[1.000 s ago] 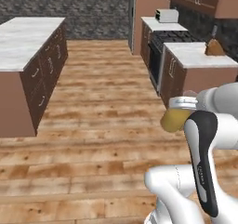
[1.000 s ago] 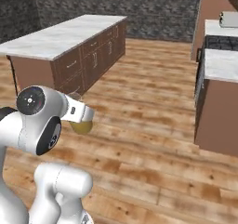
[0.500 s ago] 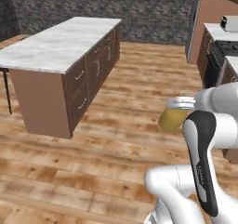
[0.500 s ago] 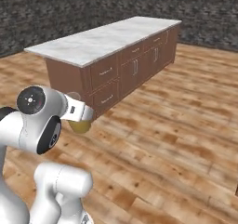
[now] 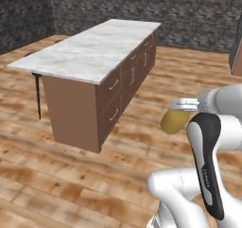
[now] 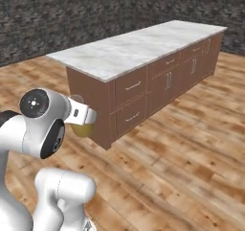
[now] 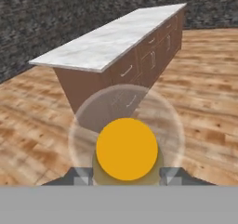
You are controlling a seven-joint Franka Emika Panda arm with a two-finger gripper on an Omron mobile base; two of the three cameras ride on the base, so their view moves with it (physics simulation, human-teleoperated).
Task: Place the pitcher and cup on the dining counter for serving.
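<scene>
A: Hand view: gripper [image 7: 125, 172] clamps the pitcher [image 7: 126, 148], bottom centre. Counter [image 5: 97, 49] has swung to upper middle as the base turned.
B: So transit continues; placing comes next.

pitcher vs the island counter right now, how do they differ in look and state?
1. The pitcher is small, rounded and mustard-tan. The island counter is long and rectangular, with a white veined marble top over brown sides.
2. The pitcher is held off the wooden floor in the gripper. The island counter stands on that floor.
3. The pitcher's surface is plain. The island counter's long side has drawers with handles.
They are apart, not touching.
</scene>
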